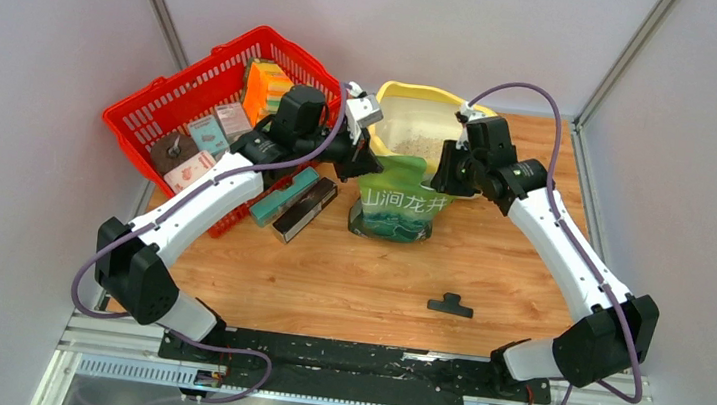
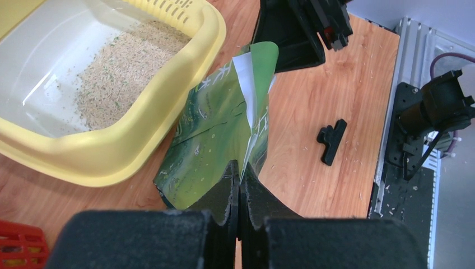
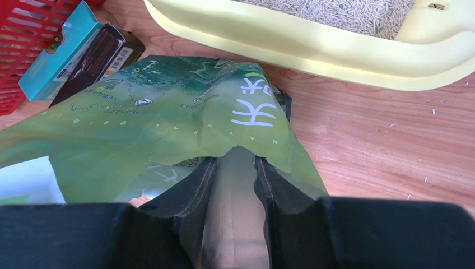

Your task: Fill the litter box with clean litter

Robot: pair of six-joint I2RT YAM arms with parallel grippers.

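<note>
Wooden worktop (image 1: 326, 280). Litter box (image 1: 416, 92), far centre. Green bag (image 1: 399, 207) beside its near rim: my left claw (image 2: 240, 179) pinched tight on one edge, right claw (image 3: 235, 162) clamping a scoop's grey handle. Clean litter (image 2: 123, 67), partly covering the basin. I'd tip slowly, scoop over basin.

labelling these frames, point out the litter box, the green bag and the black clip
litter box (image 2: 101, 159), left wrist view, yellow near rim
green bag (image 3: 168, 106), right wrist view, printed face
black clip (image 1: 450, 305), top view, its middle
</note>
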